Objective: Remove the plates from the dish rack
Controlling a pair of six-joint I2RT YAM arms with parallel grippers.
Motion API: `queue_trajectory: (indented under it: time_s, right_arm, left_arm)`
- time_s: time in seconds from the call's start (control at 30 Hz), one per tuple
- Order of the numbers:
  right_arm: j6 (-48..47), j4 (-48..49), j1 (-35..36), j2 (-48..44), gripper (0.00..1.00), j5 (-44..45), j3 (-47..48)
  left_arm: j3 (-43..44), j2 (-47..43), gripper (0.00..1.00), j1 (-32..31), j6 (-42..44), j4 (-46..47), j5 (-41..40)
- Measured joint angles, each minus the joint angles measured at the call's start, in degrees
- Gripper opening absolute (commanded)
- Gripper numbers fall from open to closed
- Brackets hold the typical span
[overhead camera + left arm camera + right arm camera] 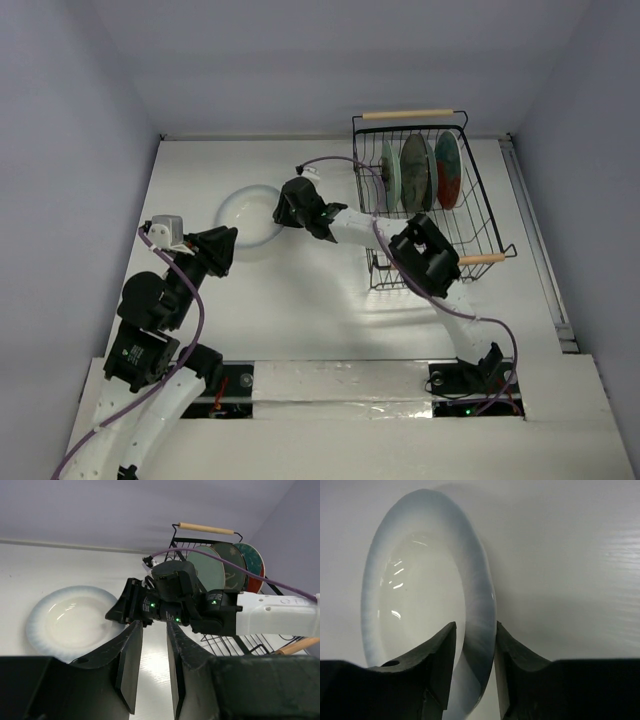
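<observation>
My right gripper [475, 632] straddles the rim of the white plate [420, 590], one finger over the well and one outside the lip. The wrist view is too close for me to tell whether it is pinching or has slackened off. From above, the gripper sits at the plate's 3 o'clock edge. The plate looks to lie flat on the worktop [300, 320], toward 10 o'clock from the middle.

My left gripper [151, 630] hangs off the plate's 7 o'clock side, fingers parted with nothing between them.

Out at 1 o'clock stands the dish rack [408, 114]. The pale green plate [390, 172], dark grey plate [416, 172] and red-rimmed plate [447, 170] stand on edge in it, side by side.

I judge them glazed ceramic: stiff, weighty for a two-finger pinch, slick, and liable to chip against the wire. I'd take each at the top of its rim, a finger on either face, gripped squarely so it can't swivel.
</observation>
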Motion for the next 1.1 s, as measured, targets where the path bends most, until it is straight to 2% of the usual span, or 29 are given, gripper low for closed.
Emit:
queue_trajectory:
  time_s: [0.07,0.27,0.77,0.87,0.9,1.0,1.1]
  right_arm:
    - [-0.15,0.15,-0.02,-1.14,0.49,0.22,-2.1]
    - [-0.5,0.5,-0.02,-1.84,0.51,0.09,-2.78]
    - [1.64,1.66,0.0,-1.42,0.77,-3.08,1.18]
    - [2.12,2.14,0.0,-1.42,0.74,-3.52,0.94]
    - [2.21,2.29,0.0,-1.42,0.66,-3.54,0.72]
    - [2.78,3.02,0.0,-1.44,0.53,-3.43,-0.68]
    - [3.08,3.15,0.0,-1.57,0.52,-3.06,-3.04]
  left_arm:
    - [0.0,0.0,0.24,0.0,0.0,0.0,0.07]
    - [0.0,0.0,0.25,0.0,0.0,0.0,0.11]
    - [0.0,0.0,0.26,0.0,0.0,0.0,0.24]
    - [0.0,0.0,0.26,0.0,0.0,0.02,0.24]
    - [0.0,0.0,0.26,0.0,0.0,0.0,0.24]
    - [0.0,0.0,0.26,0.0,0.0,0.0,0.24]
    - [0.0,0.0,0.26,0.0,0.0,0.0,0.24]
